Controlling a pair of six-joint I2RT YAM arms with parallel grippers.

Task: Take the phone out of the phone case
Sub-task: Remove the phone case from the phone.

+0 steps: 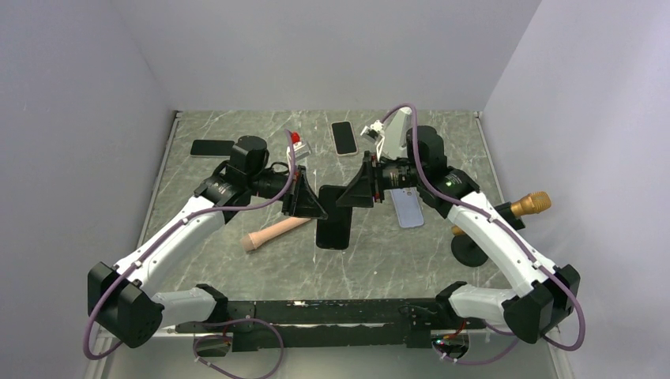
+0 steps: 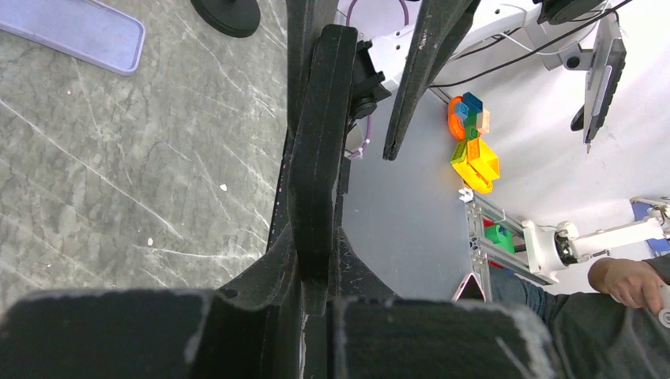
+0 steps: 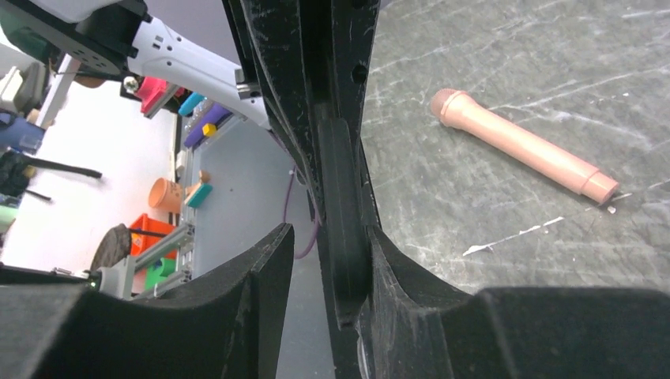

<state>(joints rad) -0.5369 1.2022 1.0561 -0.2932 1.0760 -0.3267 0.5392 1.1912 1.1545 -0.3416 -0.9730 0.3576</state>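
A black phone in its black case (image 1: pixel 334 227) is held upright above the table's middle, between the two grippers. My left gripper (image 1: pixel 314 204) is shut on its left edge; in the left wrist view the jaws (image 2: pixel 319 264) pinch the thin black edge (image 2: pixel 320 134). My right gripper (image 1: pixel 349 196) is at the case's upper right edge. In the right wrist view the black edge (image 3: pixel 344 213) lies against one finger (image 3: pixel 395 276). The other finger (image 3: pixel 253 292) stands apart with a visible gap, so that gripper (image 3: pixel 324 272) is open.
A lavender case (image 1: pixel 409 209) lies right of centre, also in the left wrist view (image 2: pixel 75 31). A pink microphone (image 1: pixel 272 233) lies front left. A gold microphone (image 1: pixel 529 204) on a black stand (image 1: pixel 468 253) is at right. Two phones (image 1: pixel 212 148) (image 1: pixel 343 137) lie at the back.
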